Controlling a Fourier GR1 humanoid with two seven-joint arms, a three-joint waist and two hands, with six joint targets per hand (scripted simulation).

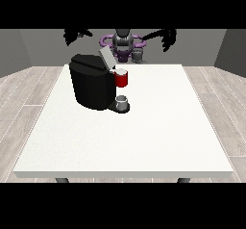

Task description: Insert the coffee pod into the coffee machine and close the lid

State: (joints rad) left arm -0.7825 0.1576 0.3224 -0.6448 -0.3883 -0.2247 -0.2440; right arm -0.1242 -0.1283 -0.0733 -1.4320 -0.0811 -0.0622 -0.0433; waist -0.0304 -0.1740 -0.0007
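Observation:
The black coffee machine point(91, 86) stands on the white table point(144, 136), left of the middle. Its grey lid point(105, 57) is tilted up and open. A red thing at the machine point(122, 79) sits under the lid at the machine's front. Below it, a small grey thing point(123, 100) rests on the machine's base plate; I cannot tell whether it is the pod. Both hands are raised high behind the table, far from the machine. The hand at the view's left point(77, 33) and the hand at the view's right point(167, 35) each show spread, relaxed fingers holding nothing.
The robot's torso point(123, 43) is behind the table's far edge, with another small grey thing point(138, 55) beside it. A wood floor surrounds the table.

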